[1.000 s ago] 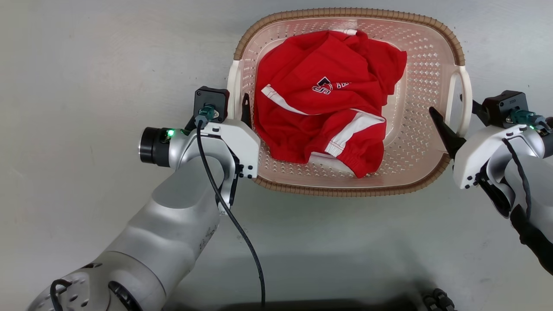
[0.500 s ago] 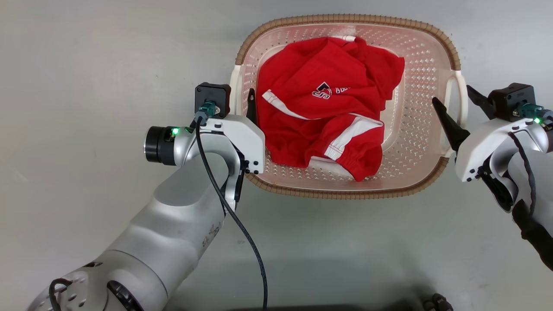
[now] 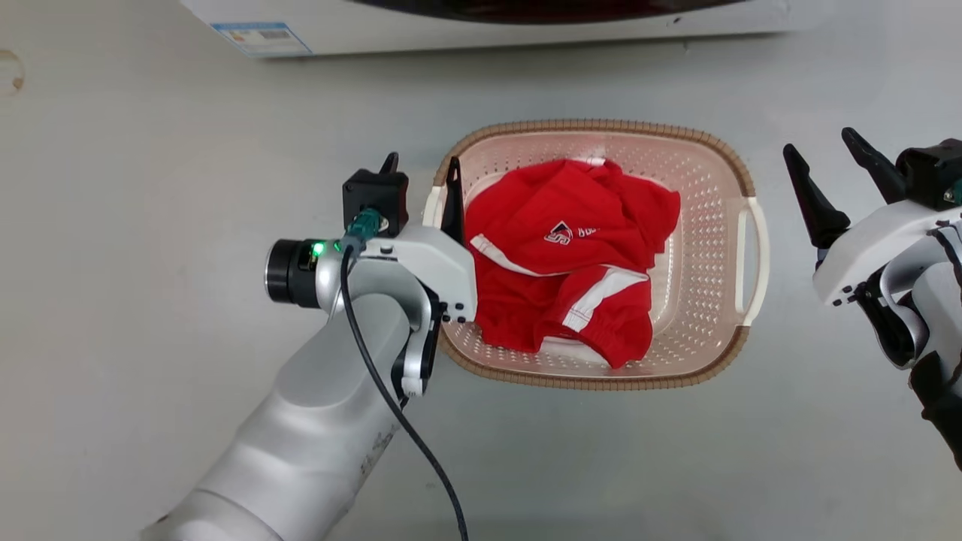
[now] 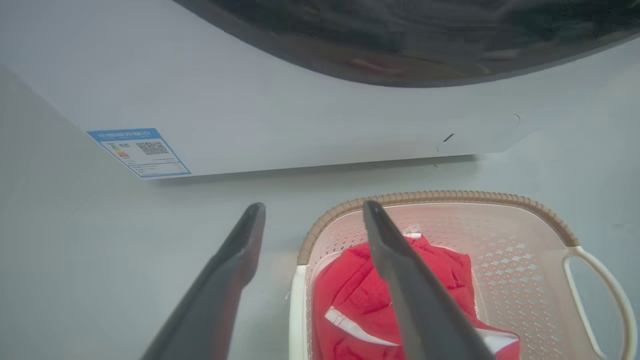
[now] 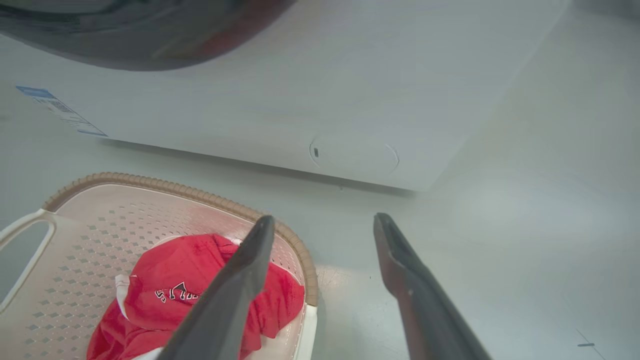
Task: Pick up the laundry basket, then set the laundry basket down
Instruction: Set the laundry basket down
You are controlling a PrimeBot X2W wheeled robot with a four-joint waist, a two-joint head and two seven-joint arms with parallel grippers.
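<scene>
Pink-beige plastic, the laundry basket (image 3: 706,225) sits on the floor (image 3: 150,240) before the washing machine (image 3: 481,34), apparently set down. The right gripper (image 3: 819,150), fingers spread, has drawn clear of its handle (image 3: 756,248); the left gripper (image 3: 421,167), also spread, has risen above the other.

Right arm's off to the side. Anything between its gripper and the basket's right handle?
Nothing visible does. The right gripper hangs open beside the laundry basket, apart from its white right handle, with bare floor between them. The left gripper is open above the left handle.
</scene>
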